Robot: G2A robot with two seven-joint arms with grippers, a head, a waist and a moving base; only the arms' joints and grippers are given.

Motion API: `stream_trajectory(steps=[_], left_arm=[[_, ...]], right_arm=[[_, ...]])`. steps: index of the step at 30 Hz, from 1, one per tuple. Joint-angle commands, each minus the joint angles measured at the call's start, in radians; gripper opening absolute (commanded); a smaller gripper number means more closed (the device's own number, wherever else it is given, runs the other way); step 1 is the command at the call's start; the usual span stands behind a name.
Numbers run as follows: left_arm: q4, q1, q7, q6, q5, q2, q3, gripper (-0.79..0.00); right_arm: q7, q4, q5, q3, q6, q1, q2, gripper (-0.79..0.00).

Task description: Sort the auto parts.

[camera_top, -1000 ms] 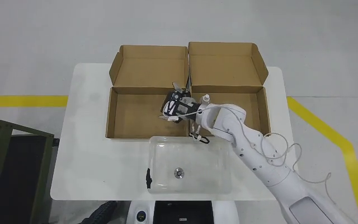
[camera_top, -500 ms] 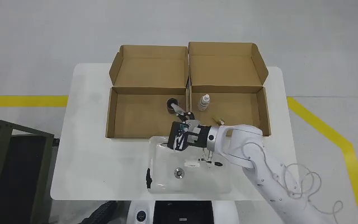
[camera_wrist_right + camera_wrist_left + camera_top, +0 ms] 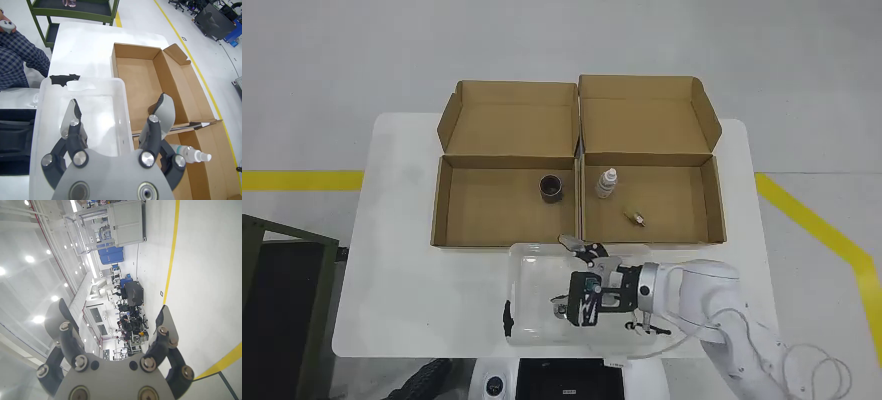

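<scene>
Two cardboard boxes (image 3: pixel 492 205) sit edge to edge on the white bench (image 3: pixel 402 250), one holding a dark cylinder (image 3: pixel 551 186), the other a spray bottle (image 3: pixel 606 181), the right end effector (image 3: pixel 119 100) spread wide and empty over the clear bin (image 3: pixel 527 290) at the near edge.

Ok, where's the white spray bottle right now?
In the top view the white spray bottle lies in the right cardboard box, close to the wall it shares with the left box, with a small brass part beside it.

2 brown boxes (image 3: pixel 482 205), clear bin (image 3: pixel 529 262), white table (image 3: pixel 402 260)
</scene>
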Motion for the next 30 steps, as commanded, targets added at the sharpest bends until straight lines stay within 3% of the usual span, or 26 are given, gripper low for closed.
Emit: stream_trajectory(steps=[1,13,30], left_arm=[[0.000,0.000,0.000,0.000,0.000,0.000,0.000,0.000],[0.000,0.000,0.000,0.000,0.000,0.000,0.000,0.000],[0.000,0.000,0.000,0.000,0.000,0.000,0.000,0.000]], right_arm=[[-0.005,-0.008,-0.009,0.002,-0.010,-0.026,0.005,-0.157],[-0.043,0.013,-0.134,-0.019,-0.045,-0.110,0.027,-0.200],[-0.106,0.124,-0.216,-0.083,-0.018,-0.077,0.034,-0.299]])
